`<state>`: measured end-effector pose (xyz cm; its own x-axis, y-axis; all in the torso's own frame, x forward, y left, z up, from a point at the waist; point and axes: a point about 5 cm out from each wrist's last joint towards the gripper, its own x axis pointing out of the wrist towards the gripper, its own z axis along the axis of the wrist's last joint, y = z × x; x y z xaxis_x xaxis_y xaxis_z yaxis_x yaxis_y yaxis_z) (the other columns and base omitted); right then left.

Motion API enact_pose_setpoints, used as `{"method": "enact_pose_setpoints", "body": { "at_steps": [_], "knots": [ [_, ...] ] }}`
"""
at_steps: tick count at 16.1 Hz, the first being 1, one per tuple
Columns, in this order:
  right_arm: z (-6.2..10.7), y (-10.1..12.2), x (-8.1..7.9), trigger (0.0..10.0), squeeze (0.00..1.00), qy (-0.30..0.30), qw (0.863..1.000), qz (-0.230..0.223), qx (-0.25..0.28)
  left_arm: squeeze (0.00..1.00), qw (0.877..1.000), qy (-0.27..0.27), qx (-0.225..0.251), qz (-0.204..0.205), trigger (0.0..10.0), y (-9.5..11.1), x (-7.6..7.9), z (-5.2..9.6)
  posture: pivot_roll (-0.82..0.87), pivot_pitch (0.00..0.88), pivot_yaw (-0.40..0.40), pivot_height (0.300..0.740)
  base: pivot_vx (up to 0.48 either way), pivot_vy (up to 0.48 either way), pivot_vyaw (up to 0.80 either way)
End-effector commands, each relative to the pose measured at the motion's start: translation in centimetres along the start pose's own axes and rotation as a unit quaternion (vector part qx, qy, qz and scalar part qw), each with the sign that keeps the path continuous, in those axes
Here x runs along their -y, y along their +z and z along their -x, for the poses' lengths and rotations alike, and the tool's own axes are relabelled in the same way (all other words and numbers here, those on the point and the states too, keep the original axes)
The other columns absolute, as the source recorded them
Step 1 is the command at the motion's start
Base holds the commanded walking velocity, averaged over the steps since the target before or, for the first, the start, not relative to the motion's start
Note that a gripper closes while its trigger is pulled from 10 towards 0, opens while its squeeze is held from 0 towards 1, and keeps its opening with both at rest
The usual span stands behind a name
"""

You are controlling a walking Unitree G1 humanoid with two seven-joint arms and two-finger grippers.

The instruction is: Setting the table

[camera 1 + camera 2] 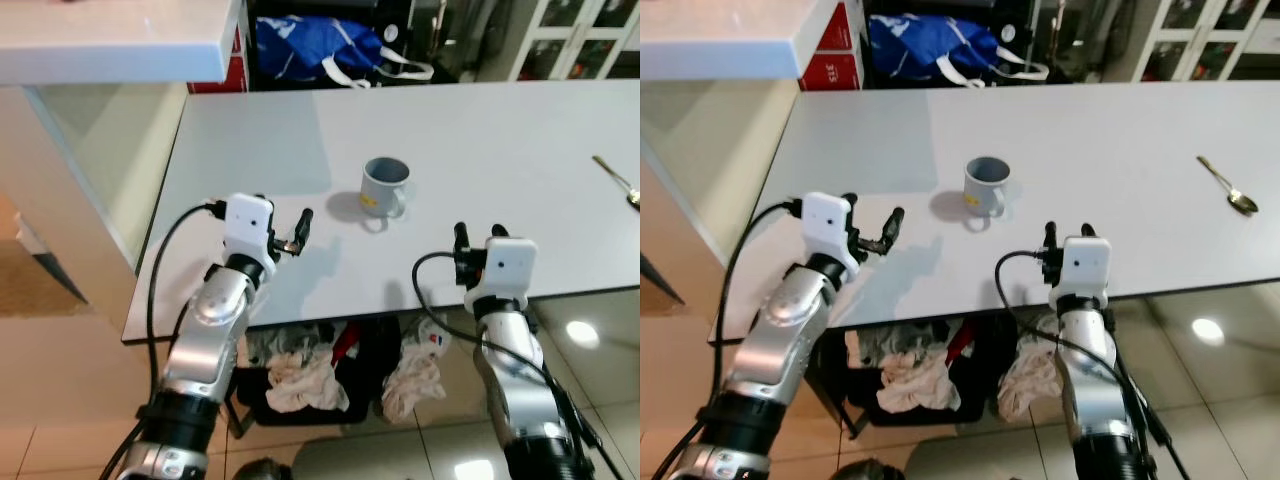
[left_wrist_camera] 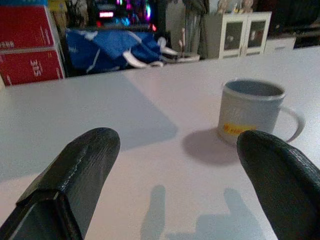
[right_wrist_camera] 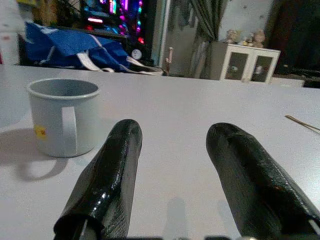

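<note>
Item 1: a grey mug (image 1: 385, 186) is being shown upright on the white table (image 1: 500, 130), near the middle of its near half, with its handle turned toward the robot and a small yellow mark on its side. Nothing is touching it.

Item 2: a spoon (image 1: 1228, 187) is being seen lying flat on the table, well apart from the mug, toward the robot's right edge of the tabletop.

Item 3: the left gripper (image 2: 175, 185) is being held over the table's near left part, short of the mug. Its 2 black fingers (image 2: 82, 175) are spread wide, with nothing between them; bare tabletop is being seen in the gap, and the mug is standing beyond the fingertip nearer it.

Item 4: the right gripper (image 3: 175, 175) is being held at the table's near edge, nearer the robot than the mug and to its right. Its 2 fingers (image 3: 107, 175) are parted and are gripping nothing.

Item 5: a blue bag (image 1: 315, 45) with white straps is being seen beyond the far edge of the table, beside red boxes (image 2: 30, 45).

Item 6: crumpled cloths (image 1: 300, 380) are being seen in a black container under the table.
</note>
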<state>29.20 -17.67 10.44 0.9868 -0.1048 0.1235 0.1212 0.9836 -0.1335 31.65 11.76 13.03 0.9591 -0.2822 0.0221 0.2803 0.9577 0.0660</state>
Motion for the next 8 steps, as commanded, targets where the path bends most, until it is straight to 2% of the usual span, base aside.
{"method": "enact_pose_setpoints", "body": {
  "at_steps": [1, 3, 5, 7, 8],
  "knots": [
    [-0.15, -0.06, -0.35, 10.0, 0.00, 0.006, 1.000, -0.007, -0.007, 0.00, 1.000, 0.013, -0.004, -0.005, 10.0, 0.05, -0.54, -0.15, 0.04, 0.000, 0.001, 0.722, 0.000, 0.431, 0.00],
    [-0.11, -0.27, -0.53, 10.0, 0.00, 0.014, 1.000, -0.007, -0.015, 0.00, 1.000, 0.012, -0.007, -0.003, 10.0, -0.10, -0.23, -0.17, 0.04, 0.000, -0.002, 0.722, 0.000, 0.431, 0.00],
    [-0.10, -0.54, -0.60, 10.0, 0.00, 0.016, 1.000, -0.007, -0.023, 0.00, 1.000, 0.011, -0.005, -0.002, 10.0, -0.14, -0.17, -0.12, 0.04, 0.000, -0.003, 0.722, 0.000, 0.428, 0.74],
    [-0.16, -0.71, -0.65, 10.0, 0.00, 0.018, 0.999, -0.003, -0.027, 0.00, 1.000, 0.003, 0.001, -0.006, 10.0, -0.05, 0.27, -0.03, 0.04, 0.000, -0.003, 0.722, -0.270, 0.399, 0.73],
    [-0.13, -0.95, -0.57, 10.0, 0.00, 0.013, 0.999, -0.006, -0.035, 0.00, 1.000, 0.001, 0.007, -0.018, 10.0, 0.11, 0.39, 0.04, 0.04, 0.000, -0.004, 0.722, 0.000, 0.000, 0.00]
  ]
}}
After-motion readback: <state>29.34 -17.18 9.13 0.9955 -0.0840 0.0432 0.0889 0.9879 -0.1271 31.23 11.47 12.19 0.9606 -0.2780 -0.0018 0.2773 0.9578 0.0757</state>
